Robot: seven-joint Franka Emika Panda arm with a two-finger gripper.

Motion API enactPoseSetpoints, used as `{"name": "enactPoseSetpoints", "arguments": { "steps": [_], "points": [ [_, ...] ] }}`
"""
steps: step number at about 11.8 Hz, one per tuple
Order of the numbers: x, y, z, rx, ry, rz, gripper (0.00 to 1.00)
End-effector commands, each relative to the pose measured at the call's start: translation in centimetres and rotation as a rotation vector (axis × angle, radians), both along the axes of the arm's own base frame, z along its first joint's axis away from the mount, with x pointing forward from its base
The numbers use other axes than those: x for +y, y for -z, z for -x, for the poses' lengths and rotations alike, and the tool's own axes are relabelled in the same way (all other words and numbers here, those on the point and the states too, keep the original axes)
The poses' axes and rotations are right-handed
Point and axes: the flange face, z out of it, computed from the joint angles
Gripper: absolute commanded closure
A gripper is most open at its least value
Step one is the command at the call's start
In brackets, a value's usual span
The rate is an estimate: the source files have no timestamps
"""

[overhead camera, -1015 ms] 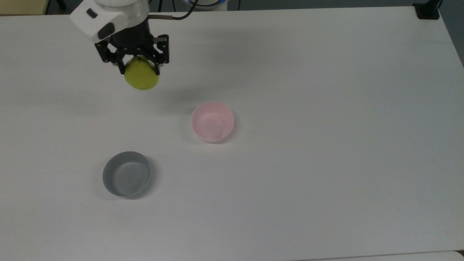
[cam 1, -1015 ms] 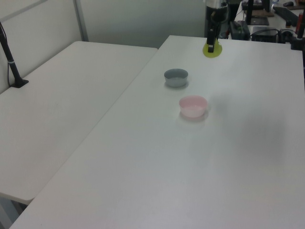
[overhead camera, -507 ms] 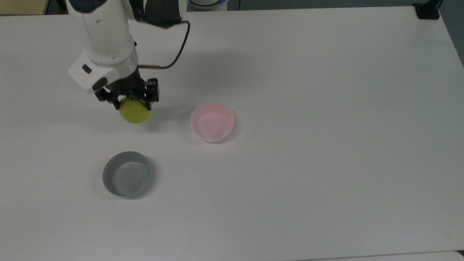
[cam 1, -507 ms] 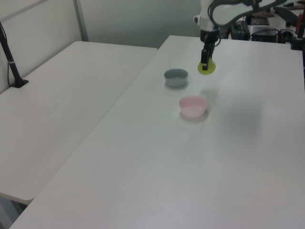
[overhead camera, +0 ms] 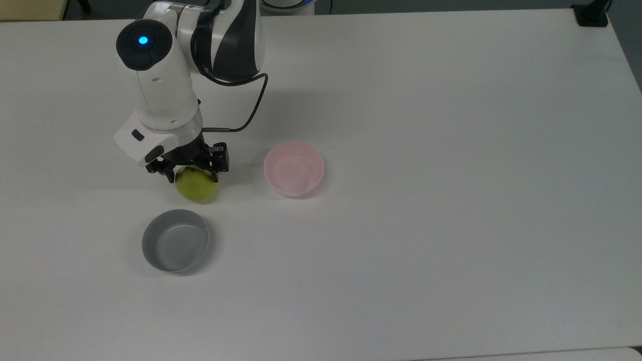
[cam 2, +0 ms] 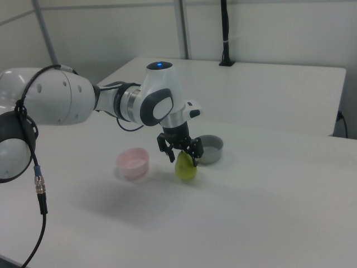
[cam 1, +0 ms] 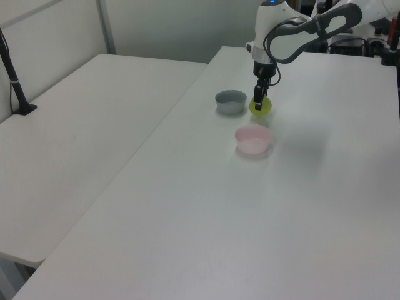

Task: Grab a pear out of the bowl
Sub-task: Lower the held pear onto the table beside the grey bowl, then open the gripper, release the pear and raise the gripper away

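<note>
The yellow-green pear [overhead camera: 196,186] sits between my gripper's black fingers, which are opening around its upper part. It is left of the pale pink bowl [overhead camera: 294,168] in the top view and just above the grey bowl. The pink bowl is empty. In the right view the pear [cam 2: 185,166] is under the gripper [cam 2: 182,157], between the pink bowl [cam 2: 133,163] and the grey one; I cannot tell whether it touches the table. The left view has the pear [cam 1: 261,107] behind the pink bowl [cam 1: 253,139].
An empty grey bowl [overhead camera: 175,240] stands close to the pear, toward the top view's bottom. The white table [overhead camera: 451,200] stretches wide to the top view's right. A second table [cam 1: 75,144] adjoins at the left view's left, with a black post [cam 1: 15,81] on it.
The arm carried the pear from near the table's far edge toward the top view's bottom and down low, to a spot between the two bowls. Both bowls stayed put.
</note>
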Motion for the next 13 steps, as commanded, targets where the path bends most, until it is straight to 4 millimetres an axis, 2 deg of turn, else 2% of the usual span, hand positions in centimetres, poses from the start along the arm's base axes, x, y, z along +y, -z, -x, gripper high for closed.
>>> {"name": "enactPoseSetpoints", "arguments": {
  "steps": [1, 3, 4, 7, 8, 9, 11, 13],
  "points": [
    [0.3, -0.6, 0.0, -0.015, -0.021, 0.020, 0.00],
    [0.6, -2.2, 0.5, 0.002, -0.019, 0.020, 0.00],
    [1.6, -3.7, 0.9, 0.019, -0.017, 0.019, 0.00],
    [6.6, -10.2, 2.6, 0.027, 0.070, 0.034, 0.00],
    [8.8, -12.4, 3.5, 0.032, 0.078, 0.035, 0.00],
    [10.2, -13.9, 4.2, 0.036, 0.084, 0.036, 0.00],
    [12.2, -16.9, 5.9, 0.044, 0.101, 0.036, 0.00],
    [14.0, -20.6, 8.5, 0.055, 0.125, 0.026, 0.00]
  ]
}}
